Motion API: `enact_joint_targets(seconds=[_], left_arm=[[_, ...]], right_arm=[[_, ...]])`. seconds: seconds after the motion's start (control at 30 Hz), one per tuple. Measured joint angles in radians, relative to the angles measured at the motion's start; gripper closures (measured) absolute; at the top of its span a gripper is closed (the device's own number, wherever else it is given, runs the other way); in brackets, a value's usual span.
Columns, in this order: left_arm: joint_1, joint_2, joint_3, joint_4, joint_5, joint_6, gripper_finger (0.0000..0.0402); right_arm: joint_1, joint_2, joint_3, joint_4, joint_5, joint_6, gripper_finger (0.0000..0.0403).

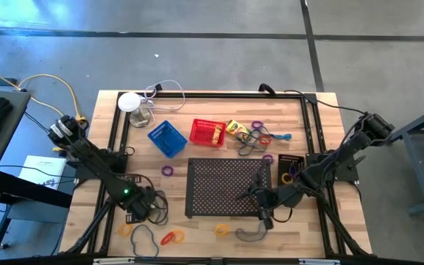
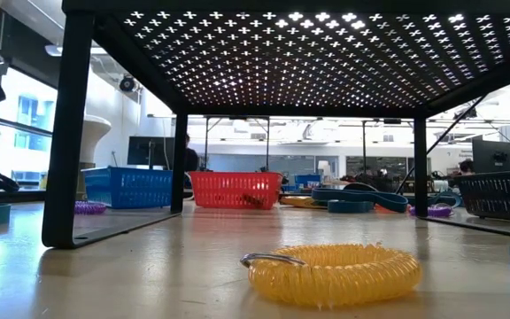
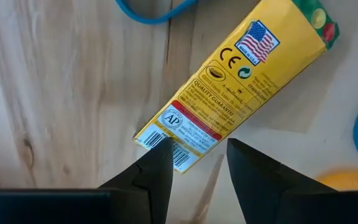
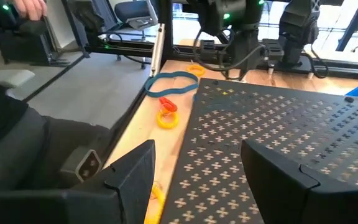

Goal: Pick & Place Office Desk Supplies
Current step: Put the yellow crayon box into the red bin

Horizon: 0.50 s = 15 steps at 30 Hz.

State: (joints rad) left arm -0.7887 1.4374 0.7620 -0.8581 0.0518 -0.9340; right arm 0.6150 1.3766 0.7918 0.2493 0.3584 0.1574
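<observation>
Your crayon box [image 3: 232,87] lies flat on the wood at the table's near left, long axis diagonal to the left gripper [image 3: 196,163] spread just over its barcode end, nothing held, while bands [image 1: 171,237] lie scattered, baskets [image 1: 207,132] near-empty, right gripper [image 4: 197,171] spread over the tray [image 4: 278,137].

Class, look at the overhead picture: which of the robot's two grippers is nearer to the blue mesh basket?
Left. The left gripper sits at the table's near-left edge, below the blue mesh basket. The right gripper is farther, over the black perforated tray.
</observation>
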Motion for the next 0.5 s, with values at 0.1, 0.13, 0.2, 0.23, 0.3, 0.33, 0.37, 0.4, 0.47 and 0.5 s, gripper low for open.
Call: enact_joint_targets(seconds=[0.1,0.13,0.2,0.23,0.3,0.33,0.37,0.4,0.47,0.5], left_arm=[[-0.011,0.007,0.0,0.0,-0.051,-0.003,0.026],[-0.014,0.011,0.001,0.0,-0.066,-0.003,0.026],[-0.022,0.019,0.001,0.001,-0.09,-0.003,0.026],[-0.026,0.025,0.002,0.003,-0.096,-0.01,0.026],[-0.036,0.036,0.004,0.005,-0.107,-0.031,0.026],[-0.041,0.04,0.004,0.006,-0.11,-0.041,0.026],[-0.045,0.042,0.004,0.007,-0.111,-0.056,0.026],[-0.051,0.043,0.004,0.009,-0.112,-0.076,0.026],[-0.07,0.044,0.004,0.014,-0.124,-0.111,0.026],[-0.086,0.044,0.003,0.015,-0.141,-0.119,0.026]], right_arm=[[-0.016,0.0,0.0,0.001,0.0,-0.005,0.0176],[-0.022,0.0,0.0,0.001,-0.001,-0.005,0.0176],[-0.035,0.0,0.0,0.001,0.0,-0.005,0.0176],[-0.041,0.0,0.0,0.001,0.0,-0.005,0.0176],[-0.05,0.0,0.0,0.001,0.0,-0.001,0.0176],[-0.054,0.0,0.0,0.001,0.0,0.003,0.0176],[-0.058,0.0,0.0,0.001,-0.002,0.004,0.0176],[-0.061,0.0,0.0,0.001,-0.009,0.004,0.0176],[-0.062,0.0,0.0,0.0,-0.033,0.005,0.0176],[-0.062,0.0,0.0,0.0,-0.044,0.004,0.0176]])
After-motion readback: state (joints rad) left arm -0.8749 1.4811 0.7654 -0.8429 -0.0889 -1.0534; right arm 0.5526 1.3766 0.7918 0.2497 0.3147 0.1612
